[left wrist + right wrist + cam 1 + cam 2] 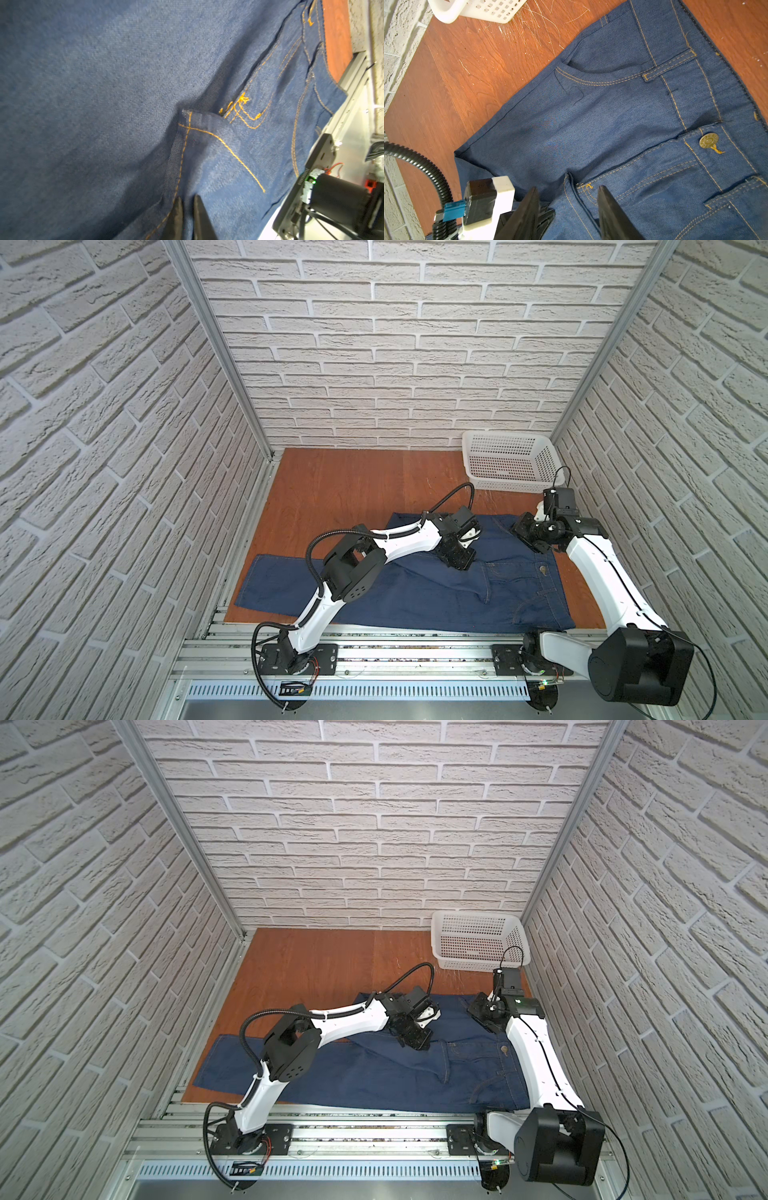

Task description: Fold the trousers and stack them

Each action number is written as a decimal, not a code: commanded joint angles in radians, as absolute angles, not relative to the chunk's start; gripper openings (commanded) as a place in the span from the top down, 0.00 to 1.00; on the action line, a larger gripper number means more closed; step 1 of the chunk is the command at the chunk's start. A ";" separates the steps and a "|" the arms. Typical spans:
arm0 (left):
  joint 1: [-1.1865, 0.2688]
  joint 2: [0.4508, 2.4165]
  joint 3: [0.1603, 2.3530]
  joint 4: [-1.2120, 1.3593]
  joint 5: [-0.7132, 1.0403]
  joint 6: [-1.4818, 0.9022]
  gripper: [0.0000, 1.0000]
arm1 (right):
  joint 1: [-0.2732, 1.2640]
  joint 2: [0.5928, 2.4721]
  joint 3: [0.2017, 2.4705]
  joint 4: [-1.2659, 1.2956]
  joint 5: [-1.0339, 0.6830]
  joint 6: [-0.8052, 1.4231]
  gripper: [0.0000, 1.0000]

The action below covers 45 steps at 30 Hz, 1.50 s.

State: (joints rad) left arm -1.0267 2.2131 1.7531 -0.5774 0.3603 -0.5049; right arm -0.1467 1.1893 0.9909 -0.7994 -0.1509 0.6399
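Note:
The trousers (415, 593) (374, 1077) are dark blue jeans lying flat on the wooden table, waist to the right and legs stretching left. Their metal button (708, 141) faces up. My left gripper (457, 562) (411, 1042) is pressed down at the crotch seam. In the left wrist view its jaws (188, 199) are shut on a thin ridge of the trousers (104, 104) beside the tan stitching. My right gripper (524, 531) (478, 1009) (568, 189) stands open over the upper part of the trousers (612, 124), holding nothing.
A white perforated basket (511, 460) (478, 940) (477, 10) stands at the back right corner of the table (353, 481). Brick-patterned walls close in on three sides. An aluminium rail (395, 651) carrying both arm bases runs along the front edge.

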 commanded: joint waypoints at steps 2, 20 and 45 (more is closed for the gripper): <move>-1.022 2.179 1.757 -0.569 0.311 -0.494 0.97 | -0.146 1.189 0.973 -0.776 -0.138 0.630 0.52; -0.890 1.959 1.585 -0.437 0.059 -0.592 0.99 | -0.145 1.194 0.965 -0.767 -0.143 0.630 0.52; -0.899 2.124 1.665 -0.497 0.095 -0.594 0.85 | -0.133 1.239 0.936 -0.737 -0.149 0.624 0.52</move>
State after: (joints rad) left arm -0.8936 2.1002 1.6352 -0.4911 0.0910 -0.6025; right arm -0.1390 1.2381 0.9386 -0.7620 -0.1520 0.6376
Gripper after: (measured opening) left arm 0.153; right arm 0.480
